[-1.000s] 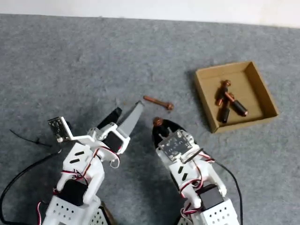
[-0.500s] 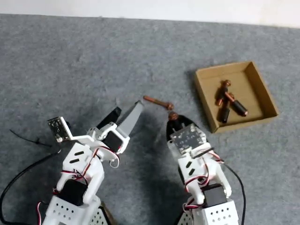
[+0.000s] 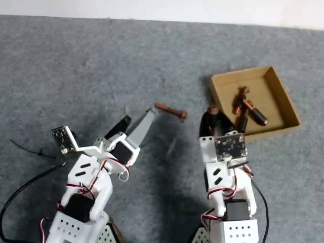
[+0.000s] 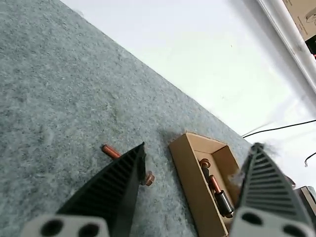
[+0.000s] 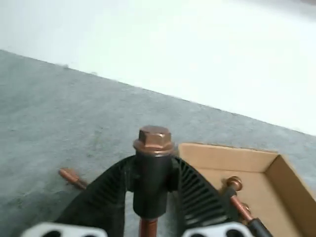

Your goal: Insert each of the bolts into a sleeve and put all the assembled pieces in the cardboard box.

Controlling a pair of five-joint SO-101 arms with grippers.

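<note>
Right wrist view: right hand [image 5: 153, 170] grips sleeved bolt [image 5: 154, 139] beside cardboard box [image 5: 222, 155]; left hand [image 4: 199, 148] open.

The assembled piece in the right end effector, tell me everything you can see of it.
The assembled piece is a copper-coloured bolt set through a smooth black sleeve. The bolt's hexagonal flanged head rests on the sleeve's top end, and bare shank shows below it. It stands roughly upright, clamped by the right end effector, whose ribbed black fingers press on the sleeve's sides. It is beside the cardboard box's outer wall, not yet inside.
</note>
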